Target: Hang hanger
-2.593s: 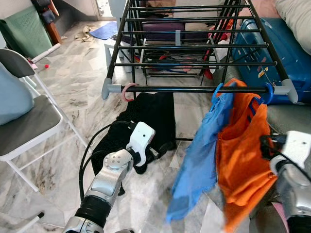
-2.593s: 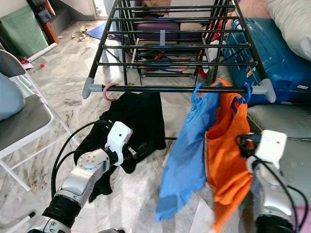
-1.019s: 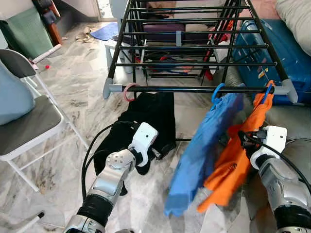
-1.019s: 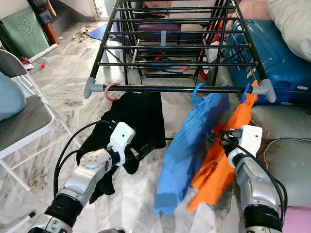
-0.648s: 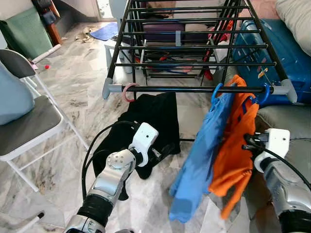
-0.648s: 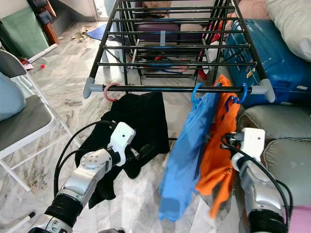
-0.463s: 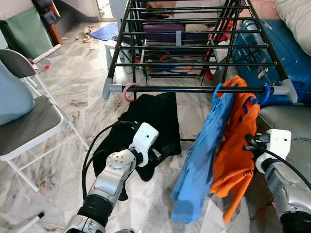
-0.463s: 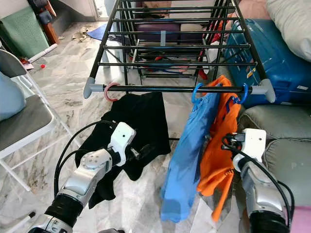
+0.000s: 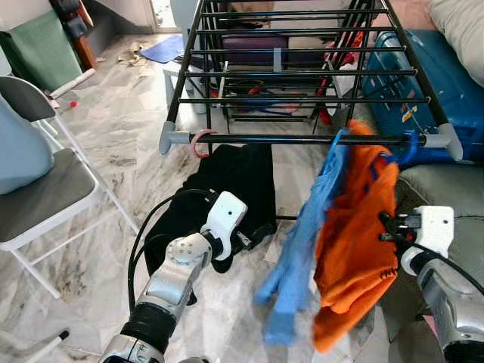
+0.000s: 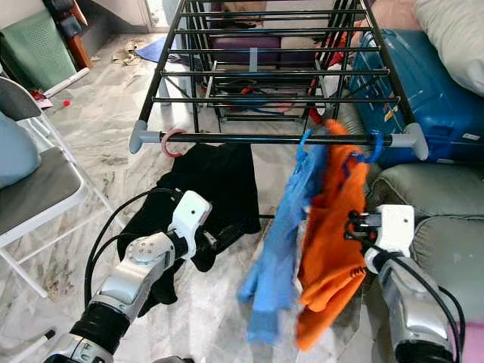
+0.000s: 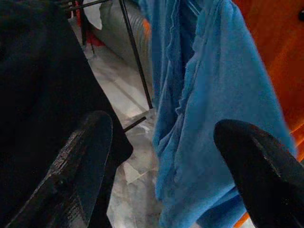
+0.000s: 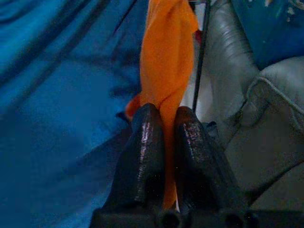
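Note:
A black drying rack's front bar [image 9: 302,139] carries a pink hanger hook [image 9: 200,142] with a black garment [image 9: 236,178] below it. Further right on that bar hang a blue shirt [image 9: 296,249] and an orange shirt [image 9: 352,242], each on a blue hanger [image 10: 376,144]. My right gripper [image 12: 166,142] is shut on a fold of the orange shirt [image 12: 167,61], low at the shirt's right edge [image 9: 386,227]. My left gripper [image 11: 166,142] is open, its fingers [image 9: 248,239] against the black garment's lower edge, with the blue shirt [image 11: 209,104] just ahead.
A folding chair [image 9: 38,189] stands to the left. A blue suitcase [image 9: 431,83] and grey cushions [image 10: 431,197] lie to the right of the rack. Clothes and bags sit under the rack. A black cable [image 9: 140,234] loops by my left arm.
The orange and blue shirts have swung left and bunched together on the bar, with my right gripper still shut on the orange one. The left arm has barely moved.

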{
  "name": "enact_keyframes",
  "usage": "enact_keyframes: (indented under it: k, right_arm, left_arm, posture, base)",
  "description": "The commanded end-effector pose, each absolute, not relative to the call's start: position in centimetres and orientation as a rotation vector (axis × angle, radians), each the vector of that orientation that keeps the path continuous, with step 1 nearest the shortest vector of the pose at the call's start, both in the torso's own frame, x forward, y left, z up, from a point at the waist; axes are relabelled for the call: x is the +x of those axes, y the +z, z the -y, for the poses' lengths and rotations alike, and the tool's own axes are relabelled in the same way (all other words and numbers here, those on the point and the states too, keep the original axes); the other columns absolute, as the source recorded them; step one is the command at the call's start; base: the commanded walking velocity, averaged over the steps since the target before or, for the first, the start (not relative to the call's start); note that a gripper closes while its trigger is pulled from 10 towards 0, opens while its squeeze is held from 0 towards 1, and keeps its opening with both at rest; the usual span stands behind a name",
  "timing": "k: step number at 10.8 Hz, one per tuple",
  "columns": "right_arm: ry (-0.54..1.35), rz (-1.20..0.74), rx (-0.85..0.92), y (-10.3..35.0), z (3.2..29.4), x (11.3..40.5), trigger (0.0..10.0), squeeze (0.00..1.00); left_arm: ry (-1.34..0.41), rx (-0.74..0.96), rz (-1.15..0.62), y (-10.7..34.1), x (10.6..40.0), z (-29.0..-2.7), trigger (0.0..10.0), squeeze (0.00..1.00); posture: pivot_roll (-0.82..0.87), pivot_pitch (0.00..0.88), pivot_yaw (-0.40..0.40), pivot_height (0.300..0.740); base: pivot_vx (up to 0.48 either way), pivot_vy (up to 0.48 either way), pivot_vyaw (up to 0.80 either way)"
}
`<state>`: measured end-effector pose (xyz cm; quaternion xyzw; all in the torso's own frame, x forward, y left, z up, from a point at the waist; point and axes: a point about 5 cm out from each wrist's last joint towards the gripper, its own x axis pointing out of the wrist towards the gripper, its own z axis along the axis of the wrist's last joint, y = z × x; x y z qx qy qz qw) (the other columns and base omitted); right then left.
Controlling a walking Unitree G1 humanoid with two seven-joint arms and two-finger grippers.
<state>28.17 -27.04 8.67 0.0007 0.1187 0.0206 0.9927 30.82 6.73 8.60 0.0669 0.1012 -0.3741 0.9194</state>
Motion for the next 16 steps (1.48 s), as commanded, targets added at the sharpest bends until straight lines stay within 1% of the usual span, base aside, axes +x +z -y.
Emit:
enact_keyframes:
  k: [1, 3, 4, 5, 7, 9, 11, 12, 13, 16]
  right_arm:
    - [0.078, -0.238, -0.011, 8.6, 26.5, 27.9, 0.0, 0.0]
    - [0.083, -0.244, -0.023, 8.5, 26.3, 27.8, 0.0, 0.0]
    - [0.057, -0.256, -0.019, 8.2, 26.5, 27.7, 9.3, 1.0]
    - [0.062, -0.259, -0.011, 8.1, 26.4, 27.5, 10.0, 1.0]
    - [0.022, -0.263, -0.043, 8.2, 27.1, 27.9, 10.0, 1.0]
    - [0.023, -0.243, -0.055, 8.6, 27.5, 28.4, 10.0, 1.0]
    - [0.035, -0.226, -0.049, 8.9, 27.5, 29.1, 10.0, 0.0]
    - [0.035, -0.237, -0.034, 8.6, 27.3, 29.6, 10.0, 0.0]
    - [0.03, -0.238, -0.022, 8.5, 27.2, 29.7, 0.0, 0.0]
    - [0.032, -0.244, 0.001, 7.8, 26.6, 30.0, 0.0, 0.0]
  left_arm:
    - [-0.772, 0.155, -0.218, 8.4, 30.8, -6.8, 10.0, 0.0]
    - [-0.774, 0.155, -0.218, 8.4, 30.8, -6.7, 10.0, 0.0]
    - [-0.771, 0.155, -0.218, 8.3, 30.9, -6.7, 10.0, 0.0]
    - [-0.77, 0.155, -0.22, 8.3, 30.9, -6.7, 10.0, 0.0]
    - [-0.771, 0.155, -0.222, 8.3, 30.9, -6.7, 10.0, 0.0]
    - [-0.775, 0.157, -0.221, 8.3, 30.9, -6.7, 10.0, 0.0]
    - [-0.779, 0.159, -0.223, 8.2, 30.8, -6.7, 10.0, 0.0]
    - [-0.778, 0.16, -0.225, 8.1, 30.8, -6.7, 10.0, 0.0]
    - [-0.779, 0.16, -0.226, 8.1, 30.7, -6.6, 10.0, 0.0]
    - [-0.78, 0.157, -0.233, 8.0, 30.5, -6.7, 10.0, 0.0]
  posture:
    - [0.03, 0.082, 0.051, 0.74]
    - [0.03, 0.08, 0.05, 0.74]
    - [0.03, 0.08, 0.048, 0.74]
    - [0.03, 0.082, 0.048, 0.74]
    - [0.03, 0.082, 0.049, 0.74]
    - [0.03, 0.078, 0.05, 0.74]
    - [0.03, 0.077, 0.048, 0.74]
    - [0.04, 0.077, 0.046, 0.74]
    - [0.04, 0.08, 0.045, 0.74]
    - [0.04, 0.088, 0.042, 0.74]
  base:
    - [0.0, 0.0, 0.0]
    - [0.0, 0.0, 0.0]
    - [0.0, 0.0, 0.0]
    - [0.0, 0.0, 0.0]
    - [0.0, 0.0, 0.0]
    - [0.0, 0.0, 0.0]
    - [0.0, 0.0, 0.0]
    - [0.0, 0.0, 0.0]
    - [0.0, 0.0, 0.0]
    - [0.0, 0.0, 0.0]
